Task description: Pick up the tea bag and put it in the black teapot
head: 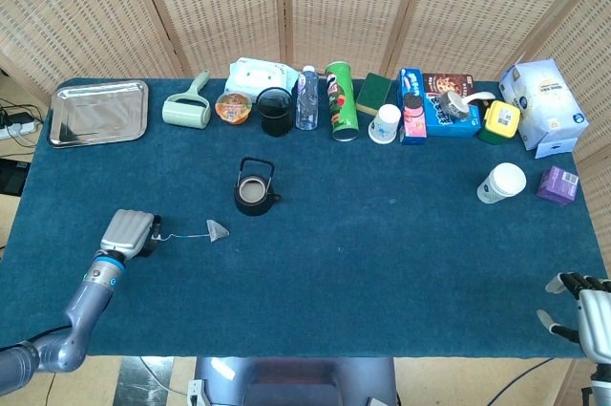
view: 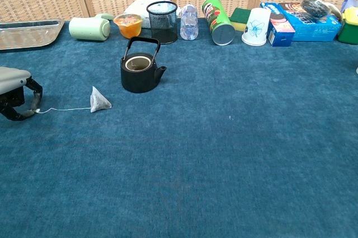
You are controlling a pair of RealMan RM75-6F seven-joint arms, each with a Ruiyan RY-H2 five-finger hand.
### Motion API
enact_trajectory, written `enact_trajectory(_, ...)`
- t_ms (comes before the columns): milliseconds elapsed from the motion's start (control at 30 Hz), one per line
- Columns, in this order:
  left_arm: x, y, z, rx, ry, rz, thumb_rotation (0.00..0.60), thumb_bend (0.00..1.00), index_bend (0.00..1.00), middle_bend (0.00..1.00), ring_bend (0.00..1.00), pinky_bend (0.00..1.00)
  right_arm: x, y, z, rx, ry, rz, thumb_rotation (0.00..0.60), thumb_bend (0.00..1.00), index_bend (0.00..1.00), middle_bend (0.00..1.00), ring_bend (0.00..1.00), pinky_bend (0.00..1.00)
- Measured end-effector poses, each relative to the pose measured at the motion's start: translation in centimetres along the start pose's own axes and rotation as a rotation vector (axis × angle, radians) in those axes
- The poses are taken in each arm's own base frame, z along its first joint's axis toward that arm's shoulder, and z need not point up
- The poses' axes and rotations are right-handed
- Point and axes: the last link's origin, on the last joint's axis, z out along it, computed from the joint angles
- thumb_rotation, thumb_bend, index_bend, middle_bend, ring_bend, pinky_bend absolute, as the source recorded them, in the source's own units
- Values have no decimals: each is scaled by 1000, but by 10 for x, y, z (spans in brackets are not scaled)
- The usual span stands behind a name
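The tea bag point(head: 218, 230) point(view: 99, 100), a small pale pyramid, lies on the blue cloth left of and nearer than the black teapot point(head: 255, 192) point(view: 139, 74). The teapot stands upright, lid off and handle raised. A thin white string runs left from the bag to my left hand point(head: 130, 231) point(view: 14, 89). In the chest view, thumb and a curled finger meet at the string's end, pinching it just above the cloth. My right hand point(head: 584, 312) hangs at the table's near right corner, fingers apart and holding nothing.
A metal tray point(head: 98, 112) sits at the far left. Along the back edge stand a green roller point(head: 187, 110), a black mesh cup point(head: 276, 111), a bottle point(head: 306, 98), a green can point(head: 341, 100) and several boxes. A paper cup point(head: 501, 182) stands at the right.
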Motion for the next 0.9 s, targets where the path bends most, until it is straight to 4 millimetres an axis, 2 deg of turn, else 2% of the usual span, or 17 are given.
enact_trajectory(233, 0, 1, 2, 2, -2, 5, 600, 449, 545, 1000, 975, 872, 0, 1, -2, -6, 0, 1, 600, 212, 497, 491, 467, 364)
enact_trajectory(500, 0, 1, 3, 2, -13, 8, 600, 518, 576, 1000, 975, 872, -1, 2, -3, -13, 0, 2, 600, 212, 497, 491, 467, 364)
enact_trajectory(900, 10, -1, -2, -4, 13, -7, 600, 523, 589, 1000, 975, 872, 1, 2, -3, -10, 7, 6, 600, 212, 497, 491, 467, 363)
